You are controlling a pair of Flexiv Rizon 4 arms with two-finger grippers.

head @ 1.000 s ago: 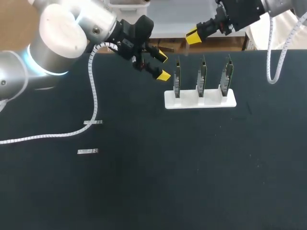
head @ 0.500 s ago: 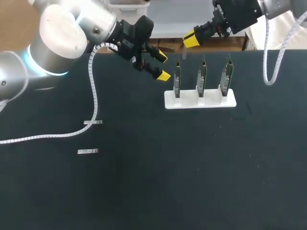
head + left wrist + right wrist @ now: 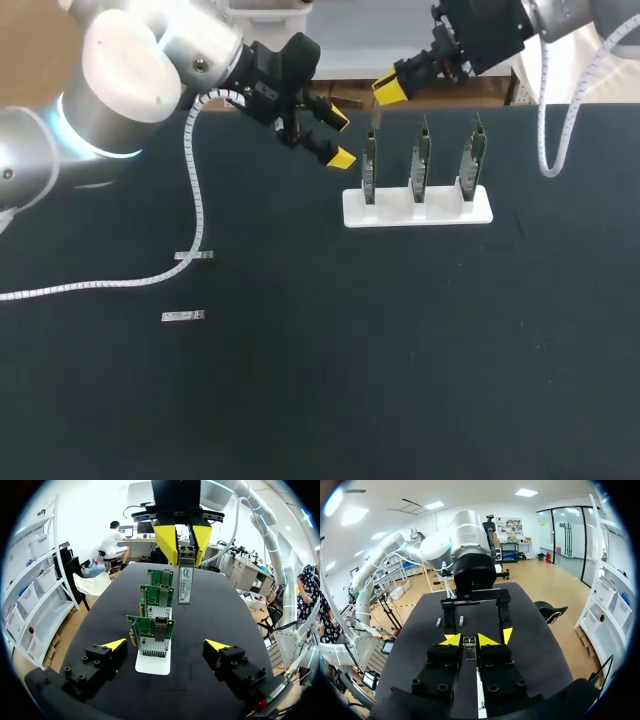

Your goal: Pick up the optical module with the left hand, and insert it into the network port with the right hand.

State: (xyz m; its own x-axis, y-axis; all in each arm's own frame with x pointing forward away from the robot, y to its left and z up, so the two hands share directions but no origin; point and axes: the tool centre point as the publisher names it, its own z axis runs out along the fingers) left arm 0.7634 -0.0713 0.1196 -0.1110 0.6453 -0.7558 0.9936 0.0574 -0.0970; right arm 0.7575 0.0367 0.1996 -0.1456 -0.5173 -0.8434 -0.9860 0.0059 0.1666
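Shifted leftward on the right side only; nearest, left gripper (image 3: 340,138) level, fingers spread, facing white rack (image 3: 415,210) of three network cards (image 3: 154,630), beyond them right gripper (image 3: 388,90) pointing down, pinching optical module (image 3: 185,582) upright above the cards.

The right gripper (image 3: 388,90), clamped on the optical module (image 3: 185,580), shifts left across the head view and comes nearly over the leftmost card (image 3: 369,165) in the white stand (image 3: 417,212). Its cable (image 3: 543,150) swings left with it.
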